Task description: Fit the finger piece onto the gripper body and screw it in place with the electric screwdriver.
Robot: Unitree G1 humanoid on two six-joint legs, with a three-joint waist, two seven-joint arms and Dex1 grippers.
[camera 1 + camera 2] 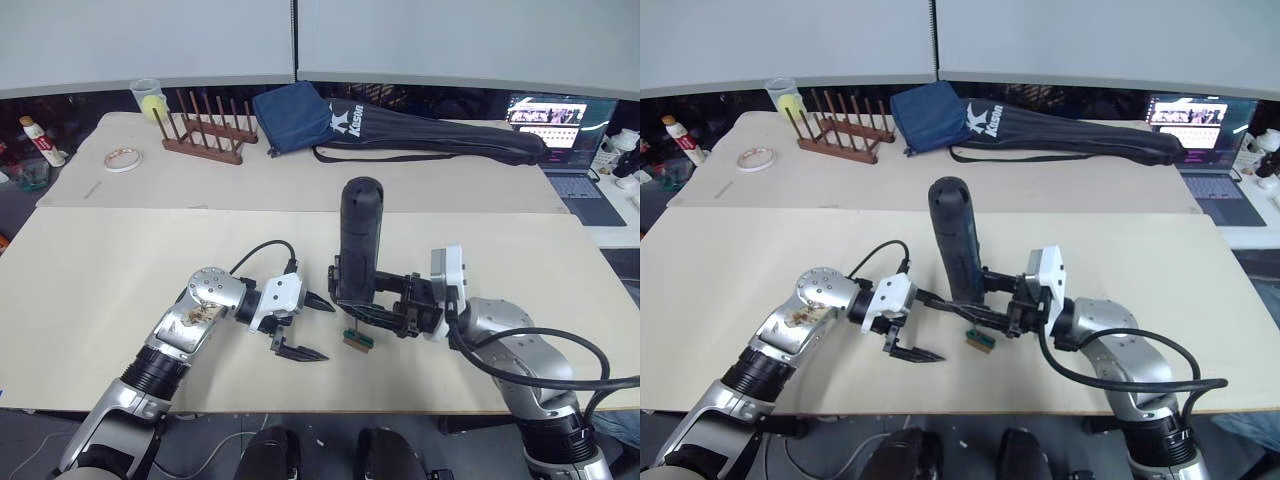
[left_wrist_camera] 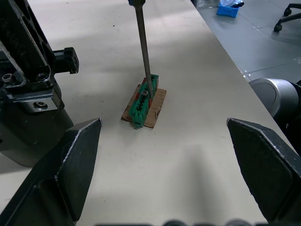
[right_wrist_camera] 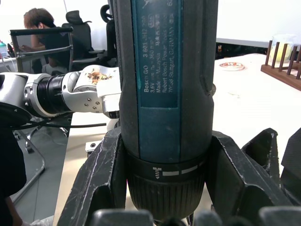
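Left claw (image 1: 300, 330) hovers low over the pale tabletop (image 1: 100, 290), fingers spread wide and empty, probably on standby. Just to its right sits a small green rectangular block on a brown card (image 2: 145, 103); the thin silver bit (image 2: 143, 47) stands on a screw head there, likely picking up a screw. That contact reads clearly from the left wrist view. Right claw (image 1: 385, 305) is clamped around the thick black cylindrical electric screwdriver (image 1: 358, 240), upright.

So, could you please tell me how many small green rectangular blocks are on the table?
1: the small green rectangular block sits on a brown card, under the electric screwdriver's thin silver metal bit.
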